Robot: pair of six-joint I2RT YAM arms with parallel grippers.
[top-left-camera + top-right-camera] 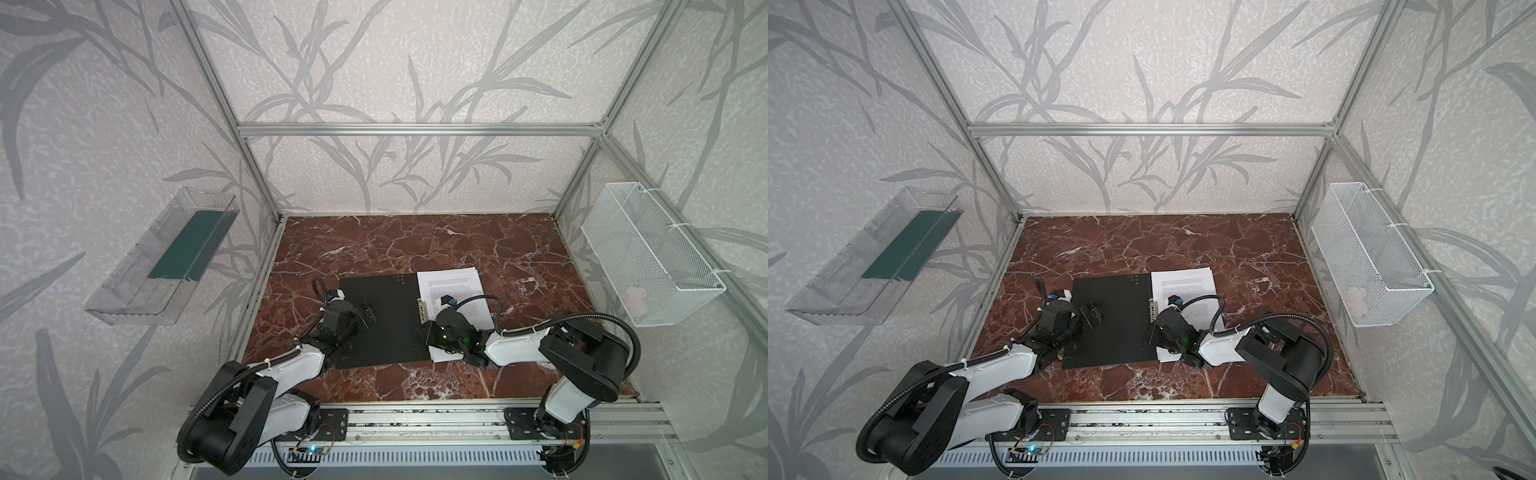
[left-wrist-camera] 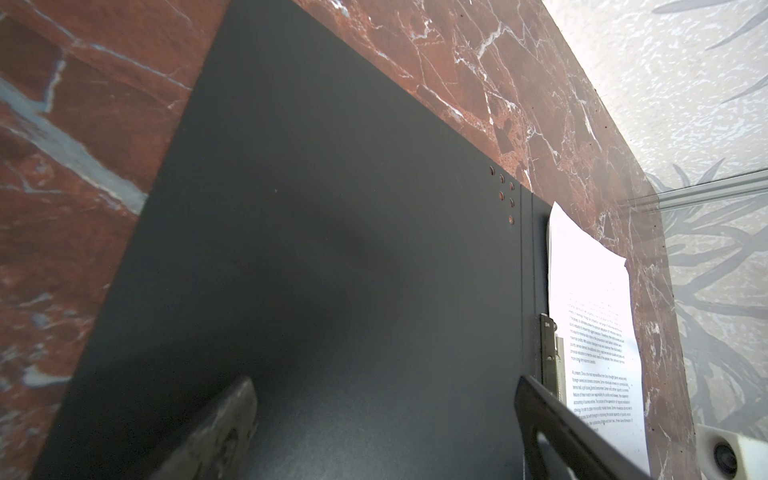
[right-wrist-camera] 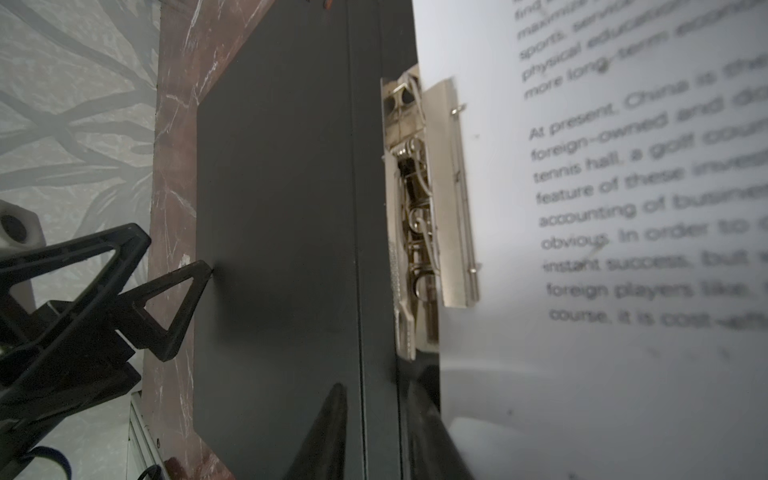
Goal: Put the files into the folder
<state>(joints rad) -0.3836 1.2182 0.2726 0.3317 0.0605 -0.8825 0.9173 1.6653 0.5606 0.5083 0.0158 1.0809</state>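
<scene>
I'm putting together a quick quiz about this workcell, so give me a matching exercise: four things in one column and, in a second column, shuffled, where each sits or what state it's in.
Things:
1. folder
2. files
3. clear tray
4. wire basket

Places or states:
A. mounted on the right wall
B. lying open, black inside up
C. mounted on the left wall
D. white, lying just right of the metal clip

Pairs: 1-B, 2-D, 3-C, 4-A
</scene>
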